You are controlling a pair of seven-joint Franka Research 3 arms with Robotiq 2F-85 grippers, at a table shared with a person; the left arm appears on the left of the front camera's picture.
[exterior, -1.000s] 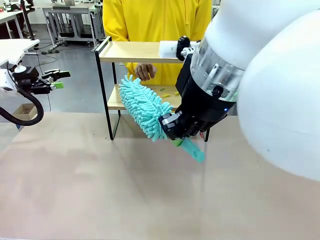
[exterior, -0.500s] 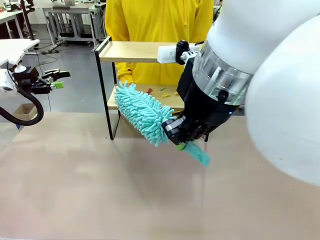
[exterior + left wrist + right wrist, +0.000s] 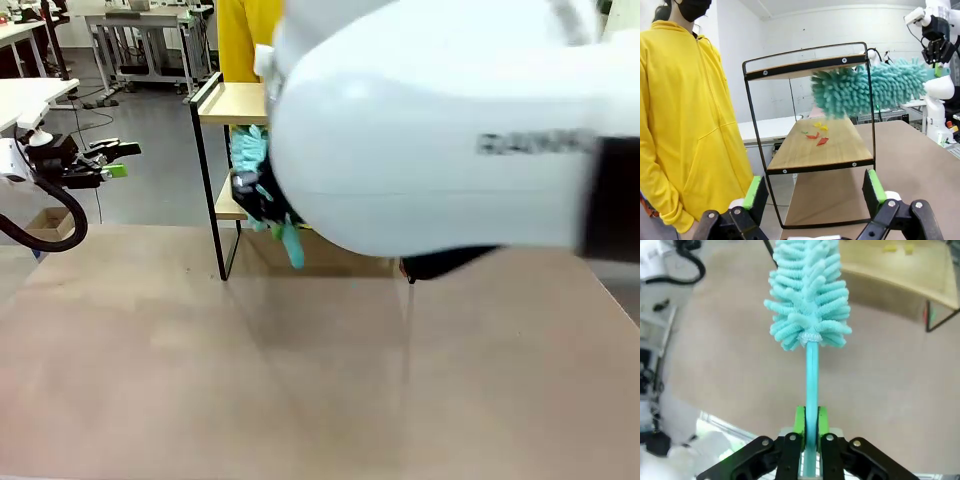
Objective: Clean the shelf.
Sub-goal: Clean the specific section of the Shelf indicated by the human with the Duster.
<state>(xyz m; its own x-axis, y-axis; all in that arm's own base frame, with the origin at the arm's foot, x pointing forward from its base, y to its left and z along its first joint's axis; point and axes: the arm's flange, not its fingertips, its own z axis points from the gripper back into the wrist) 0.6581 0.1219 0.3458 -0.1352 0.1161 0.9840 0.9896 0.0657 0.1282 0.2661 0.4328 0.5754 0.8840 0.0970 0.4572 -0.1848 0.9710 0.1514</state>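
Note:
The shelf (image 3: 235, 100) stands at the table's far side, with two wood boards in a black frame. Red, yellow and green scraps (image 3: 817, 137) lie on the lower board of the shelf (image 3: 810, 155). My right gripper (image 3: 810, 432) is shut on the handle of a teal fluffy duster (image 3: 807, 295). In the left wrist view the duster (image 3: 870, 90) reaches in between the two boards, above the scraps and not touching them. In the front view the duster (image 3: 250, 150) shows at the shelf's left end. My left gripper (image 3: 814, 192) is open and empty, off the table's left side (image 3: 110, 160).
A person in a yellow hoodie (image 3: 685, 110) stands behind the shelf. My right arm (image 3: 450, 130) hides most of the shelf in the front view. The brown table (image 3: 200, 380) lies bare in front. Other tables (image 3: 130, 25) stand farther back.
My right arm has swung left across the front camera. It carried the duster from the shelf's front toward its left end. The left gripper has not moved.

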